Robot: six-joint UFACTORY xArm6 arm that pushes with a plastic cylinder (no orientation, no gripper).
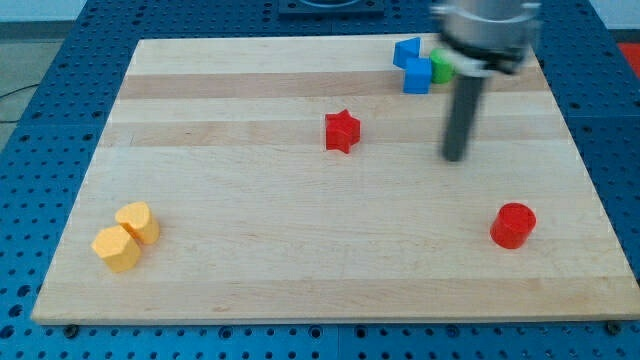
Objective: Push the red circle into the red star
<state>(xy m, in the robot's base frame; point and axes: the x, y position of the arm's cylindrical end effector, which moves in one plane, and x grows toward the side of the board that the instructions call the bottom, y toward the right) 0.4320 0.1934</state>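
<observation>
Red circle [513, 224] below-right of my tip [455, 157]

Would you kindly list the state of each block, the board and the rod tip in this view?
red circle: upright, alone near the view's right, untouched.
red star: flat, alone mid-board.
my tip: on the board between star and circle, touching neither.
two yellow blocks: touching, view's bottom left.
two blue blocks: clustered at the top.
green block: beside them, partly hidden.
board: level.
</observation>
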